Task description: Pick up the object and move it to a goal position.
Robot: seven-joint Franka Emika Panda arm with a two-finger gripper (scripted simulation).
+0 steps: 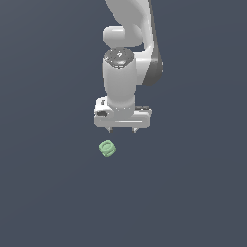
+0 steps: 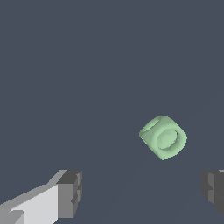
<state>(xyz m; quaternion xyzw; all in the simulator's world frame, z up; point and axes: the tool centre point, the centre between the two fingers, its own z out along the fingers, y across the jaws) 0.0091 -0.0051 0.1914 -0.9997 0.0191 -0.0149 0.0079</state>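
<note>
All I can see apart from my job is the floor (image 1: 48, 193). It is flat and dark blue-grey. It fills the whole exterior view, side to side and top to bottom. It has 1 plain colour, with no lines and no marks on it. In my wrist view the floor (image 2: 65, 65) looks just the same, smooth and dark. I cannot see any edge of the floor in either view.
</note>
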